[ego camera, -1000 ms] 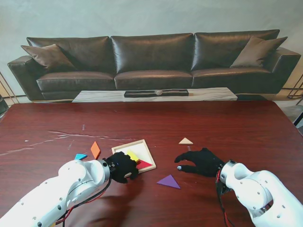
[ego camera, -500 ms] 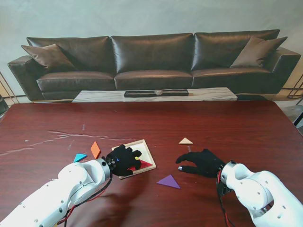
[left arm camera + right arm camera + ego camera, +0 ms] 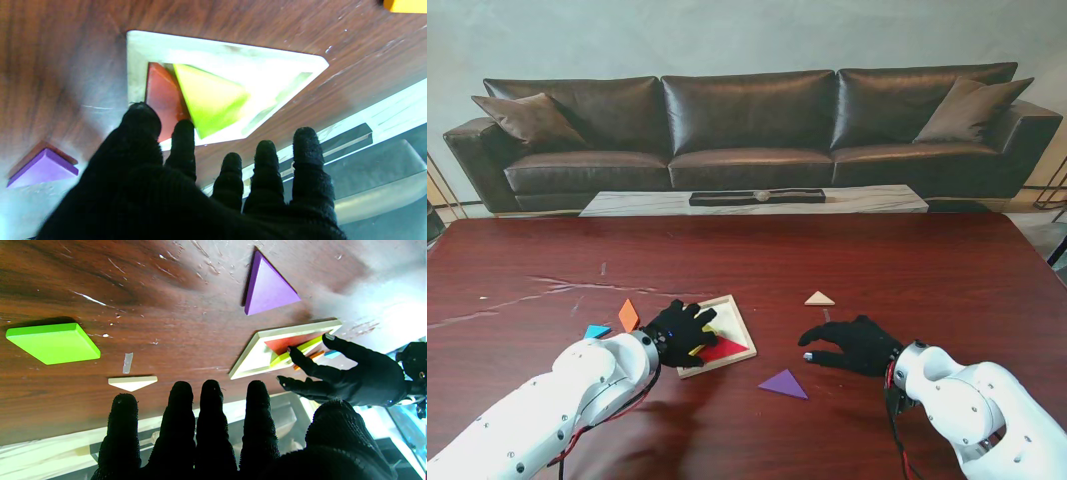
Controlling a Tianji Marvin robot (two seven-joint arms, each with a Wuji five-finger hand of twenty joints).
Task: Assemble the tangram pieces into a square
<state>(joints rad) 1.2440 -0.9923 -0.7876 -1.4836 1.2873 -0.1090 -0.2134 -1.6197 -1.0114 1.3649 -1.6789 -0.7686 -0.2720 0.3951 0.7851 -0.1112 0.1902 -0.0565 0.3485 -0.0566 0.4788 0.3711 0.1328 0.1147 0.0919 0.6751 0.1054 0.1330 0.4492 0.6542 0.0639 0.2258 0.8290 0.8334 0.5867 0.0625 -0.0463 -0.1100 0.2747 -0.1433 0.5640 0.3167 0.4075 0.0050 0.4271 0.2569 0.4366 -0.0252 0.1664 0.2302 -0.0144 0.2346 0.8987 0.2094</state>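
A shallow wooden tray (image 3: 726, 317) lies in front of me, a little to the left. It holds a red triangle (image 3: 727, 348) and a yellow-green triangle (image 3: 210, 96) side by side. My left hand (image 3: 681, 328) hovers over the tray's left half, open, fingers spread, with a fingertip at the yellow-green triangle's edge. My right hand (image 3: 852, 342) hovers open, palm down, right of the tray. A purple triangle (image 3: 783, 384) lies nearer to me between the hands. A cream triangle (image 3: 819, 298) lies beyond the right hand. The right wrist view shows a green square (image 3: 53, 343) by that hand.
An orange piece (image 3: 629, 315) and a blue triangle (image 3: 597, 331) lie left of the left hand. The dark red table (image 3: 907, 260) stretches far beyond the pieces. A leather sofa (image 3: 747, 130) and a low stone table stand behind it.
My left hand moved away from me over the tray's left half and spread its fingers. The right hand barely shifted. The loose pieces stayed put.
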